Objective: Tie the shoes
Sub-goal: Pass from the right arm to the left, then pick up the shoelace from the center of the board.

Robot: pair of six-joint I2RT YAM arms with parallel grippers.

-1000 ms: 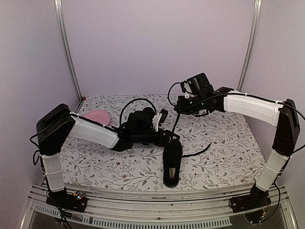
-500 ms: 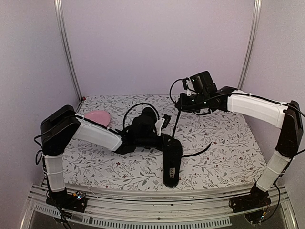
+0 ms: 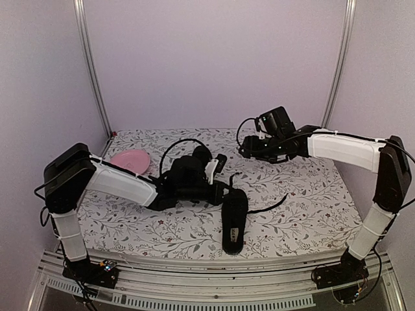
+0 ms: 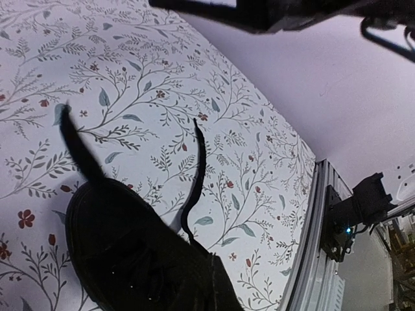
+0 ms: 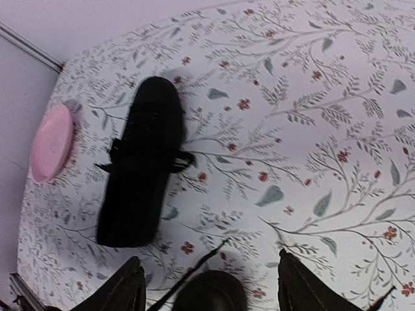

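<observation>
Left jaws shut at a shoe, right jaws open.
One shoe lies on the surface, its far end in view beside the left gripper, whose jaws are closed; whether they pinch anything I cannot tell. A lace trails loose beside it. The right gripper has its jaws wide, holding nothing. Another shoe lies near the plate, its laces hard to make out.
</observation>
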